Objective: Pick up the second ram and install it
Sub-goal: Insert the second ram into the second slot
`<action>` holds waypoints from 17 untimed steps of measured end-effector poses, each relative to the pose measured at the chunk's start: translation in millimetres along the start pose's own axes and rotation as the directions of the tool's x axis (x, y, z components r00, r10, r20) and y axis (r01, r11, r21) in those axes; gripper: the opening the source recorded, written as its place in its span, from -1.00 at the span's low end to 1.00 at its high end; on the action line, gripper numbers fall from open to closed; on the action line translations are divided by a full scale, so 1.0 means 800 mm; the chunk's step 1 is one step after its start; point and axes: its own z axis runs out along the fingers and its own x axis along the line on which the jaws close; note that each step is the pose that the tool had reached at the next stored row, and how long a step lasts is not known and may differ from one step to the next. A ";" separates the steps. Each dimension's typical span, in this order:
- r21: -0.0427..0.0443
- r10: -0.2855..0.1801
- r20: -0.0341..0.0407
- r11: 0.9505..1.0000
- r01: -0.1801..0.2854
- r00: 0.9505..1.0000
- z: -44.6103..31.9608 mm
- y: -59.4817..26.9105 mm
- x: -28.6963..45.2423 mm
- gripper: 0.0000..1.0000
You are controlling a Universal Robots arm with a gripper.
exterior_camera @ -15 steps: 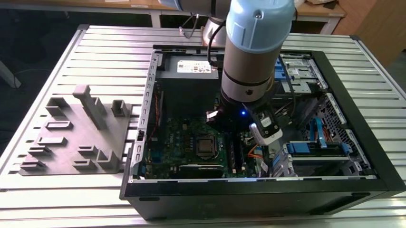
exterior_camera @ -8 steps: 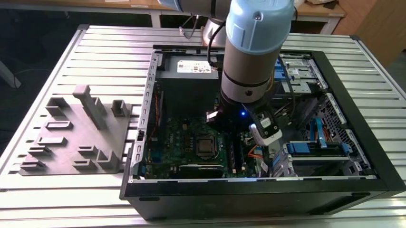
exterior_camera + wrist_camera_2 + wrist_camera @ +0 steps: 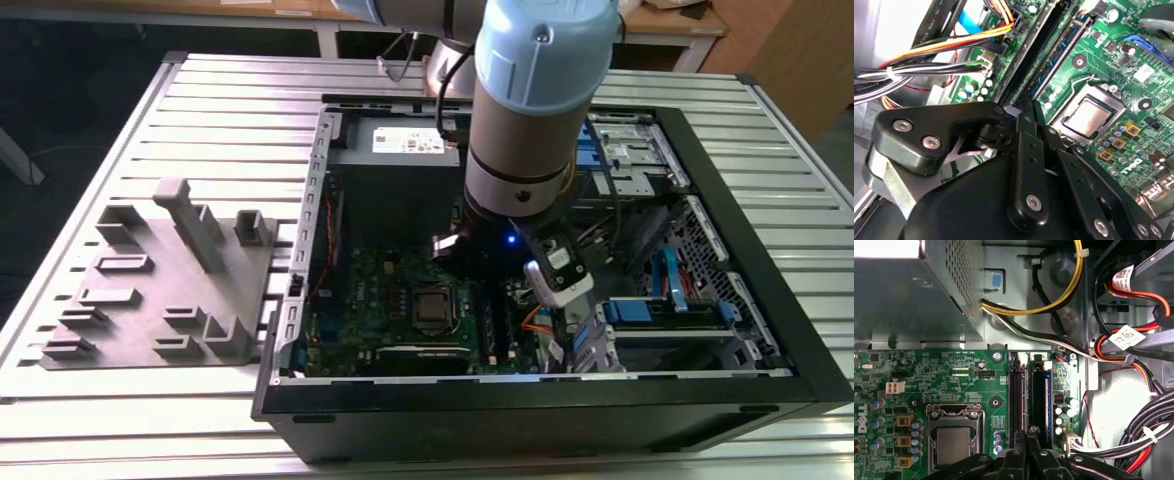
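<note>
Second ram (image 3: 1046,400): you should read it as the long dark module standing on edge in the memory slot farther from the processor socket (image 3: 954,445), on the side of the white connector and the cable bundle (image 3: 1149,430). Its faint blue strip shows in both wrist views, but which of the two modules it is remains my judgement, not something the frames prove. Its long axis follows the slot, running from the power supply (image 3: 904,295) end of the motherboard (image 3: 929,375) straight toward the gripper (image 3: 1029,432). The neighbouring slot (image 3: 1016,400) lies parallel and just beside it, nearer the socket. The pincer is narrow: the two fingertips are drawn almost together and hang over the near end of the slot pair, roughly on the line between the two slots. The module therefore extends away from the pincer along its own length, offset slightly to the cable side. You cannot tell from these frames whether the tips pinch the module's end or only press near it, because the linkage hides the contact. Nor can you tell whether the end latches have closed. In the exterior view the arm reaches down inside the open case, well apart from the grey holder tray (image 3: 160,290) at that view's left.
</note>
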 end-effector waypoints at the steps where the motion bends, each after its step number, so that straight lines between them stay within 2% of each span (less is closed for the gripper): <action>1: 0.000 0.000 0.000 1.000 0.000 1.000 0.0001 0.000 0.0000 -0.69; 2: 0.000 0.000 0.000 1.000 0.000 1.000 0.0001 0.000 0.0000 -0.69; 3: 0.000 0.000 0.000 1.000 0.000 1.000 0.0001 0.000 0.0000 -0.55; 6: 0.000 0.000 0.000 1.000 0.000 1.000 -0.0013 0.000 -0.0001 -0.55; 13: 0.000 0.000 0.000 1.000 0.000 1.000 -0.0273 0.001 -0.0015 -0.55; 17: 0.000 0.000 0.000 1.000 0.000 1.000 -0.0358 0.002 -0.0020 -0.55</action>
